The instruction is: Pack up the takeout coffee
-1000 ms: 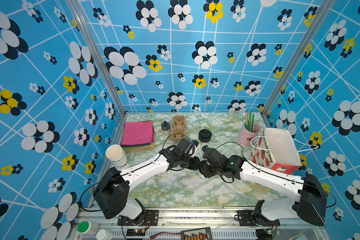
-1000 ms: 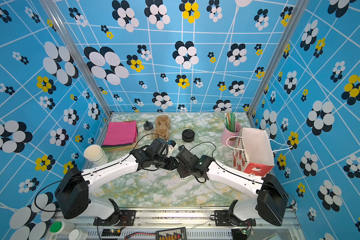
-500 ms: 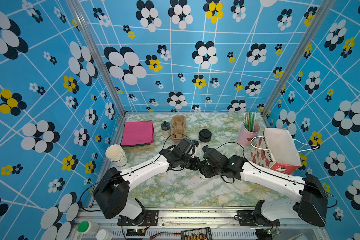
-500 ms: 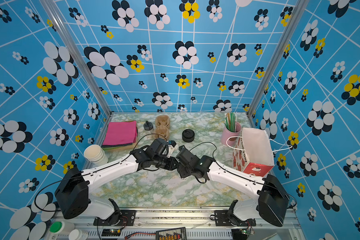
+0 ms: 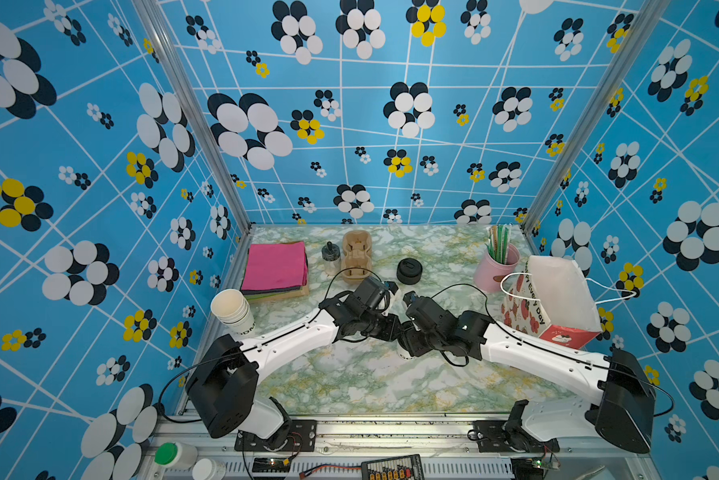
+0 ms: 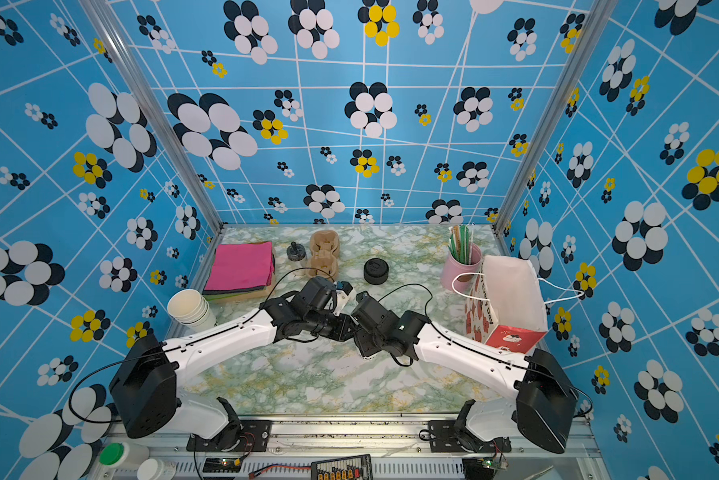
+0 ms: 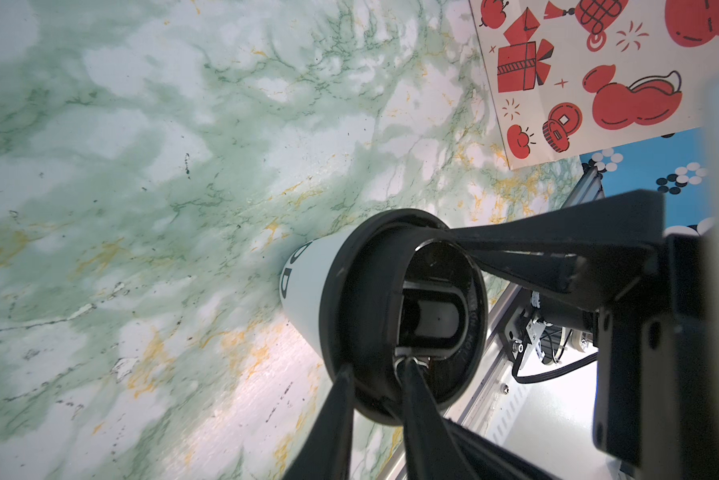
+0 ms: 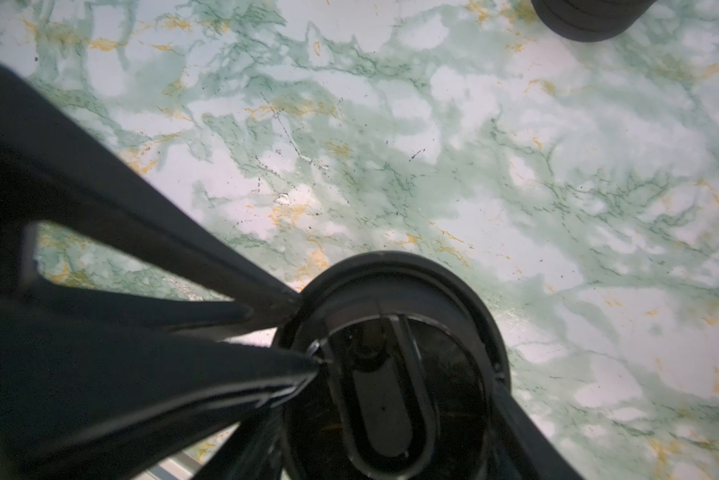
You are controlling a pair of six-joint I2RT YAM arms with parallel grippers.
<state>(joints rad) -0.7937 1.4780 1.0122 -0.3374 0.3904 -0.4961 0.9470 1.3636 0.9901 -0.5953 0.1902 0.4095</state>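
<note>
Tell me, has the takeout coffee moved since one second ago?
No. In a top view the takeout coffee keeps its place, just as far in front of the stack of black lids as before.

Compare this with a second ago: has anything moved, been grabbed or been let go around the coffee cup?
Nothing has visibly changed. The left gripper still pinches the rim of the black lid on the takeout coffee, the right gripper still clamps across that lid, and the cup stands on the same spot of the table. The paper bag, cup stack and pink napkins have not moved.
</note>
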